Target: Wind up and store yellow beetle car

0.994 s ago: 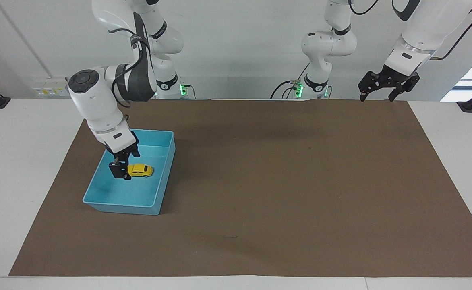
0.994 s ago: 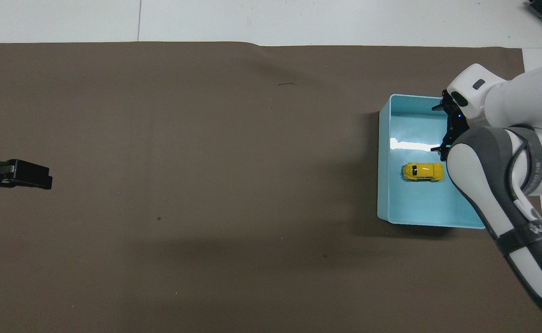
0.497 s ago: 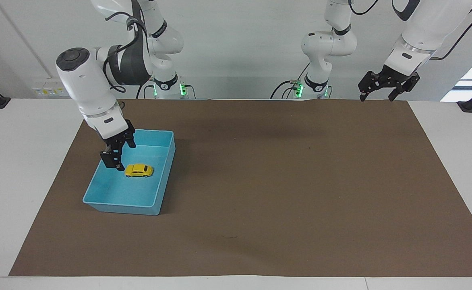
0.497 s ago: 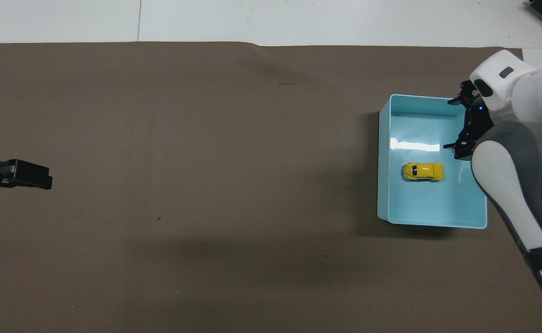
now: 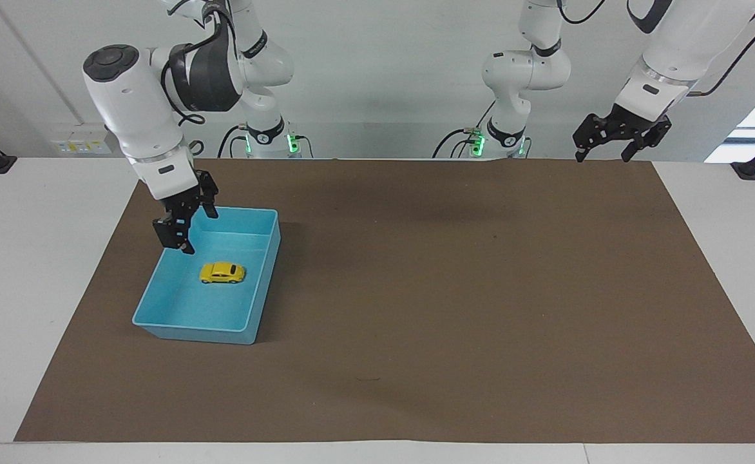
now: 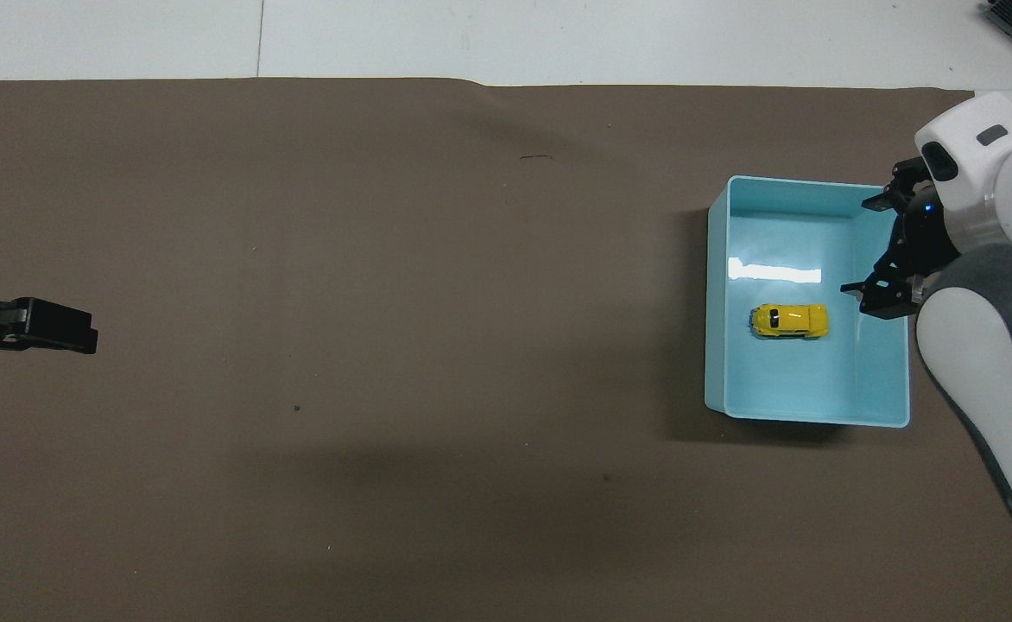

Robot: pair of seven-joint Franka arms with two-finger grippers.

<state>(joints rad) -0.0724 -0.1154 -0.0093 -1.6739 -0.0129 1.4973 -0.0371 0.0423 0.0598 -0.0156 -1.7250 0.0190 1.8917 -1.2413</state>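
Where the brown mat (image 5: 416, 290) covers the white table (image 5: 29, 258), a light blue bin (image 5: 258, 287) sits toward the right arm's end, and the yellow beetle car (image 5: 222, 272) rests on the bin's floor, on its wheels, roughly in the middle of the tray. In the overhead view the car (image 6: 788, 320) lies lengthwise across the bin (image 6: 717, 294), clear of all four walls, with a bright strip of reflected light on the floor just farther from the robots than it.

The right gripper (image 5: 192, 229) hangs in the air over the bin's edge on the side toward the right arm's end of the table, above the rim rather than down inside. Its jaws are parted and hold nothing — the car sits free below, apart from the fingertips. From above, the same gripper (image 6: 884, 250) shows over the bin's wall, its white wrist and grey forearm reaching in from the bottom corner of the view.

The left arm waits well apart from all this. Its gripper (image 5: 603, 154) is raised above the mat, about midway between its near and far edges, at the left arm's end of the table, jaws spread and empty; in the overhead view only its dark tip (image 6: 48, 326) pokes in from the side.

A few small dark specks mark the mat — nothing else lies on it.
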